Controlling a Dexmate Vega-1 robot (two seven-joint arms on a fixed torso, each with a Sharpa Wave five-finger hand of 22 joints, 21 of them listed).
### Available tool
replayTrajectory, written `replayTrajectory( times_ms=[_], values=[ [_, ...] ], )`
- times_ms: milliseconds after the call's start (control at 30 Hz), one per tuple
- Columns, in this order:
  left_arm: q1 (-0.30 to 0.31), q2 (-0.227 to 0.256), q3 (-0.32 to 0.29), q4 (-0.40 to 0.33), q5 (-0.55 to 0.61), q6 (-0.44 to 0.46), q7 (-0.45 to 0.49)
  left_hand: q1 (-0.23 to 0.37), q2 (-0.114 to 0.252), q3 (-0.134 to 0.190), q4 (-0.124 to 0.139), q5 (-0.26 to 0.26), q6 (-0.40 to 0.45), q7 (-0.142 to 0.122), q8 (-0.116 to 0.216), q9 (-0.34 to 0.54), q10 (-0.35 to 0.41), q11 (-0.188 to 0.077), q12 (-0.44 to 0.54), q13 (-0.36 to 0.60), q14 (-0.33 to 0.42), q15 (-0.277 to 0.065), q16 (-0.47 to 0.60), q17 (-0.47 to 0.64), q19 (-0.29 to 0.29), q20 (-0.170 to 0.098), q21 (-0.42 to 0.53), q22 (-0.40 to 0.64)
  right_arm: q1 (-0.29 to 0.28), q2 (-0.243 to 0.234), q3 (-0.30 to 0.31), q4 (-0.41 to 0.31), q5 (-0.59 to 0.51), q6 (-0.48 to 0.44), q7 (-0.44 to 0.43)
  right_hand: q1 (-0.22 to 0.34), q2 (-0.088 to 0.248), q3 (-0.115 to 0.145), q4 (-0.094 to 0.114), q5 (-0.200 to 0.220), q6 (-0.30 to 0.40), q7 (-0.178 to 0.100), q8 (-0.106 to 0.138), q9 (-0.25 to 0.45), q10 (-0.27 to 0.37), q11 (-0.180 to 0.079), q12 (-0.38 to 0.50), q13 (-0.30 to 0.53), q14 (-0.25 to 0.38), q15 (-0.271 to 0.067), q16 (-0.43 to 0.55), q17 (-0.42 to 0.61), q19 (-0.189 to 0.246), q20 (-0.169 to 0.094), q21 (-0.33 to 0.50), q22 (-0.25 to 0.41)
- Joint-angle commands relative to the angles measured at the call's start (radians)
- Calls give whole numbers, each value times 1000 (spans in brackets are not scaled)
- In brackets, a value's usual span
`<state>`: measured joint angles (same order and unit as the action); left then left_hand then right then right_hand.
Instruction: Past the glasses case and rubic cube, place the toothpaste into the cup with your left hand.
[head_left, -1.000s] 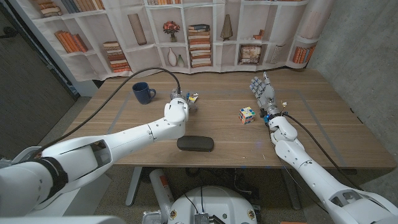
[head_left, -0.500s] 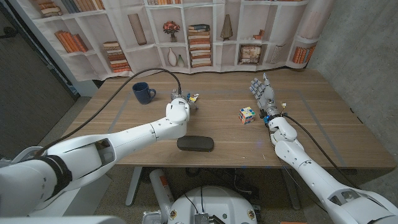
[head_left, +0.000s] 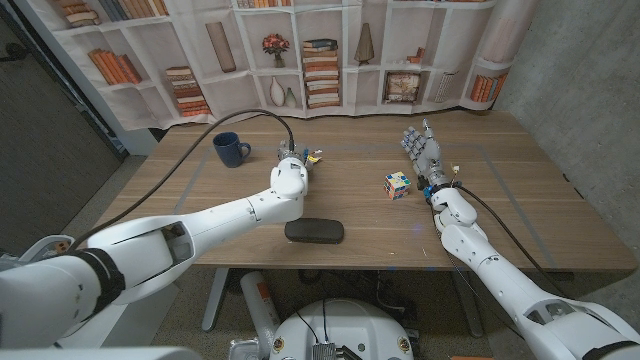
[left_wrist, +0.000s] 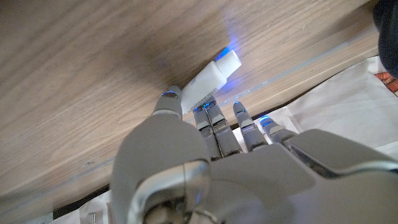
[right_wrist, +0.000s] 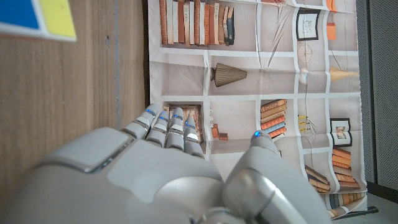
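The white toothpaste tube (head_left: 312, 157) lies far on the table, past the black glasses case (head_left: 314, 231) and left of the Rubik's cube (head_left: 398, 185). My left hand (head_left: 291, 161) is at the tube's near end. In the left wrist view the toothpaste (left_wrist: 208, 81) sticks out from between the thumb and fingertips (left_wrist: 208, 115), which pinch its end; its cap points away, low over the wood. The dark blue cup (head_left: 231, 150) stands upright to the left of that hand. My right hand (head_left: 424, 150) stands open beyond the cube, holding nothing.
A black cable arcs over the table from the left arm toward the back edge. A bookshelf-printed backdrop (head_left: 320, 60) hangs behind the table. The right wrist view catches a corner of the Rubik's cube (right_wrist: 37, 18) on the wood.
My left hand has edged slightly right and farther along the toothpaste's end. The right hand, cube, case and cup have not moved.
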<state>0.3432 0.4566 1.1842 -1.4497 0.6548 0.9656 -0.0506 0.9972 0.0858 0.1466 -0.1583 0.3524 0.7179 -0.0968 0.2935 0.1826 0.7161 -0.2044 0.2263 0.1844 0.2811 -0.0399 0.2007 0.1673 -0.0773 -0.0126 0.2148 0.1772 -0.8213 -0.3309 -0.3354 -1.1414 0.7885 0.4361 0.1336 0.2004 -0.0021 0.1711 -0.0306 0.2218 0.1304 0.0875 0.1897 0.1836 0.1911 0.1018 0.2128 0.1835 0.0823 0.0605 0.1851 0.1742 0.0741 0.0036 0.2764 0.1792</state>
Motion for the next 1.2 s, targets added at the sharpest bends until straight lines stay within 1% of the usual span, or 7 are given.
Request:
replayTrajectory(
  times_ms=[33,133,333,600,633,833,1200],
  values=[
    [15,-22,-16,32,-23,-21,75,48,11,23,1,-31,82,-8,15,2,66,12,-2,3,54,-99,7,3,28,0,4,1,12,6,2,17,-1,5,5,6,10,2,-2,0,8,1,4,3,0,0,-2,2,4,3,1,6,6,4,-7,2],
    [13,-24,-15,35,-30,-20,71,65,14,31,6,-56,134,-11,22,0,122,-1,0,3,85,-105,5,4,46,-6,3,0,12,6,3,17,1,3,5,6,10,2,-3,0,9,2,4,3,2,0,-2,2,5,4,1,6,5,4,-8,2],
    [13,-20,-12,28,-33,-14,78,78,16,39,10,-80,187,-12,28,-2,157,-6,-6,3,111,-109,3,4,65,-14,4,0,16,8,1,23,2,1,11,5,10,1,-3,0,8,1,4,3,0,0,-2,2,5,3,1,6,5,5,-11,2],
    [10,-20,-8,17,-36,3,80,80,19,42,14,-90,192,-12,24,-2,167,-8,-11,3,116,-107,0,4,67,-20,1,0,16,5,1,15,-1,-3,8,5,11,1,-3,0,10,0,5,3,0,2,-2,2,6,4,1,6,5,6,-13,2],
    [17,-20,-17,12,-42,0,92,80,20,43,15,-92,192,-11,23,-2,166,-7,-13,3,116,-105,-1,4,66,-20,0,0,15,3,0,12,-3,-4,7,5,11,1,-3,0,10,1,5,3,0,2,-2,2,5,4,1,6,5,6,-13,2],
    [15,-24,-20,7,-49,20,98,78,30,49,25,-112,166,-8,-2,-2,148,0,-32,4,102,-92,-10,6,62,4,-6,1,14,1,0,7,-3,-8,4,5,11,0,-4,-1,9,1,4,3,0,2,-2,2,6,4,1,6,5,5,-15,2],
    [27,-8,-34,-42,-61,32,124,81,34,55,28,-125,159,-11,-12,-1,135,-1,-39,5,94,-89,-14,6,59,13,-10,1,16,3,-6,6,-7,-9,5,5,12,0,-5,-1,9,2,4,3,2,2,-1,2,6,2,1,6,6,6,-18,2]
  ],
)
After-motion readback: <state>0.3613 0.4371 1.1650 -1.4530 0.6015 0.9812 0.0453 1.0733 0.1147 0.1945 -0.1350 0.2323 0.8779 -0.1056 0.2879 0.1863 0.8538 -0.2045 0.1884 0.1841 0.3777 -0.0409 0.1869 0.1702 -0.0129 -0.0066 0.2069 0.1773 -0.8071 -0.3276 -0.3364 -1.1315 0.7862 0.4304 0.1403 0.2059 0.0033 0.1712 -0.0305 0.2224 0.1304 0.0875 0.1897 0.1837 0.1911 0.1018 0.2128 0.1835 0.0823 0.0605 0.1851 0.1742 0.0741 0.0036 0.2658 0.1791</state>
